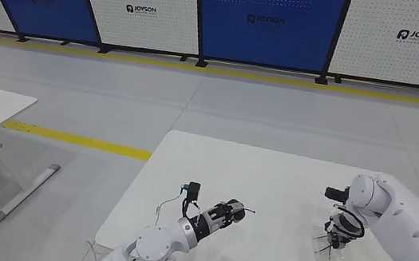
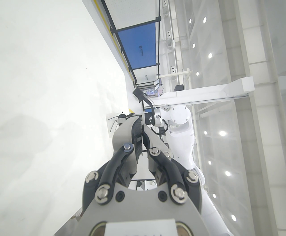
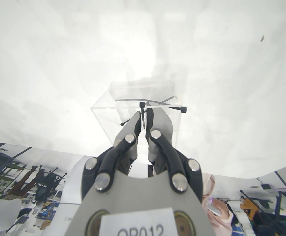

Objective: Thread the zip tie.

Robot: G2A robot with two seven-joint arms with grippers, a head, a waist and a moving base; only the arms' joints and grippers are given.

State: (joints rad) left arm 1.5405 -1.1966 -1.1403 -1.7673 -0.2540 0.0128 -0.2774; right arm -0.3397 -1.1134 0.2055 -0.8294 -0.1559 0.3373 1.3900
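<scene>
**Desk:** What's the right gripper (image 3: 144, 117) doing?

**Me:** On my right wrist feed its two fingers are clenched on a slim black plastic zip tie (image 3: 142, 105). The square head stands just past the fingertips at the centre of the frame, and the strap runs back between the pads.

**Desk:** And around it?

**Me:** The tie is at the near rim of a clear square plastic box (image 3: 100, 111), mid-frame. A few loose black zip ties (image 3: 134, 100) lie in or across that box, I can't tell which. One has its head poking past the right-hand edge. In my top view the box (image 1: 335, 257) is at the lower right, with the gripper over it.

**Desk:** Left side?

**Me:** The left gripper (image 2: 141, 126) has its pads pressed nearly together. In the top view, lower centre, I see a thin black strand (image 1: 249, 211) sticking out of its tip toward the right, so I read the fingers as pinched on it.

**Desk:** Surface?

**Me:** A white rectangular table (image 1: 283, 181) lies under both, with the grippers well apart
</scene>
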